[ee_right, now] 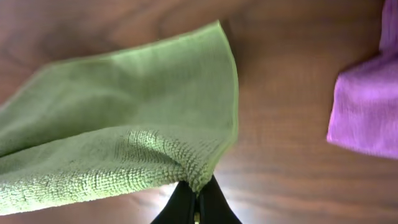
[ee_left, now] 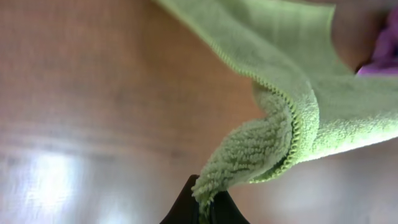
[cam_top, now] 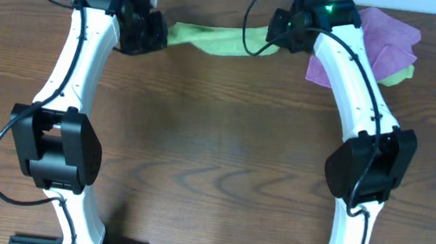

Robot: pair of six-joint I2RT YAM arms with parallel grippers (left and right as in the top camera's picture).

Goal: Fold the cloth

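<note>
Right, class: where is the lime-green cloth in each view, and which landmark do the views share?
Overhead: lime-green cloth stretched along the top edge, centre.
Left wrist: the cloth fills the upper right, one corner dropping to bottom centre.
Right wrist: the cloth spreads across left and centre, corner at bottom centre.
Shared landmark: purple cloth, right side in every view.
</note>
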